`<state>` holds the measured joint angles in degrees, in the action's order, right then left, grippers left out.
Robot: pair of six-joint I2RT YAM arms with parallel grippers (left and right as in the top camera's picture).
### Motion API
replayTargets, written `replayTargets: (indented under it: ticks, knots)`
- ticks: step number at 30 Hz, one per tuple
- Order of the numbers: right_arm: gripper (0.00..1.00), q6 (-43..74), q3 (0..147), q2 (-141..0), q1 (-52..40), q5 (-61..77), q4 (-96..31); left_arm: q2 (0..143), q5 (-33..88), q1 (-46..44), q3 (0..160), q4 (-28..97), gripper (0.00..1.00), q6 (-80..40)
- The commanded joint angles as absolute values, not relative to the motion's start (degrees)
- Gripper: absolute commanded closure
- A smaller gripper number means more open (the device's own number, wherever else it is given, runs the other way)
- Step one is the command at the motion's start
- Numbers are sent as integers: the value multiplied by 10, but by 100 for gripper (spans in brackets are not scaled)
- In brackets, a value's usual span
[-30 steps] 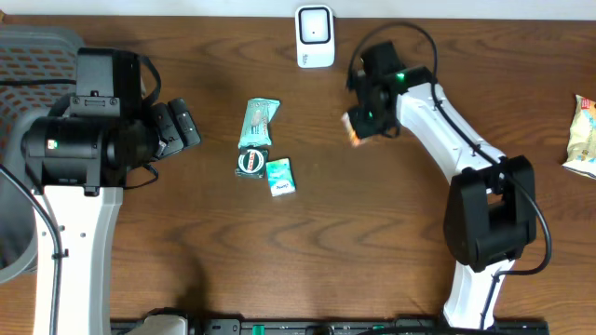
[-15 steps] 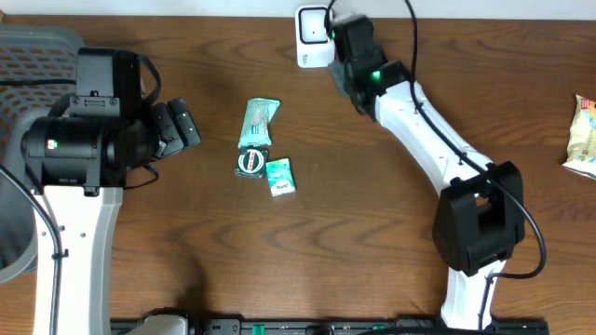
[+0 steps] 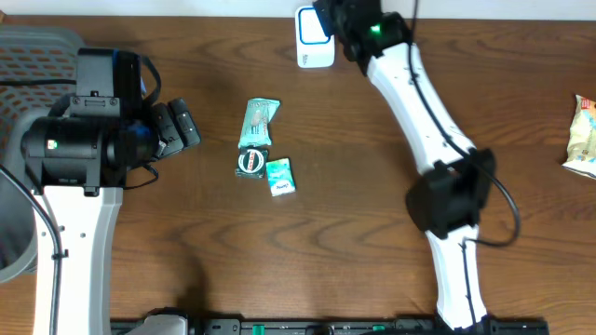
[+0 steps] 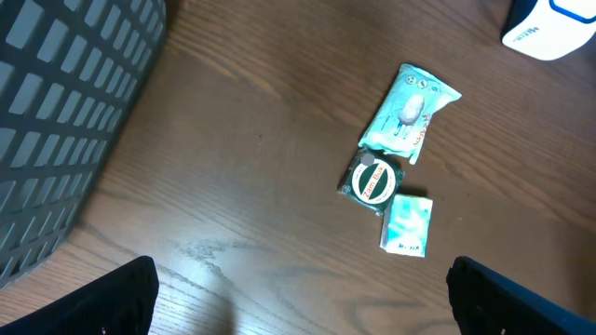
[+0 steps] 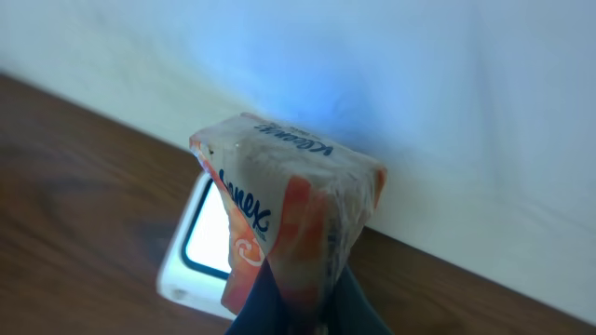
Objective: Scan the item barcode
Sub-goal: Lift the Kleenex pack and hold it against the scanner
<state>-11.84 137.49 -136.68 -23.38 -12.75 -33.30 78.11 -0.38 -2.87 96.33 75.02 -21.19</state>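
An orange and white Kleenex tissue pack is pinched in my shut right gripper. In the right wrist view it is held up right in front of the white barcode scanner, whose window glows behind it. In the overhead view the right gripper is raised at the table's far edge, by the scanner's right side, and the pack is out of view past the top edge. My left gripper hangs open over bare wood at the left, with nothing between its dark fingers.
A teal wrapped packet, a round tin and a small teal pack lie together left of centre. A grey basket fills the left edge. A snack bag lies at the far right.
My right arm has swung up and left with the tissue pack, from mid-table to the scanner at the far edge. The left arm has not moved.
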Motion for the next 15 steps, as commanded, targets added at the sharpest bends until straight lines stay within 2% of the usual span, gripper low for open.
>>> replayTargets:
  ticks: [1, 7, 15]
  knots:
    - [99, -203, 1402, -1413, -240, -182, -323, 778, -11, -27, 965, 752, 2, -219]
    - [99, -378, 1402, -1447, -260, -224, -299, 778, -11, -27, 965, 752, 2, -219]
    - [99, -436, 1401, -1463, -265, -224, -290, 778, -11, -27, 965, 752, 2, -219]
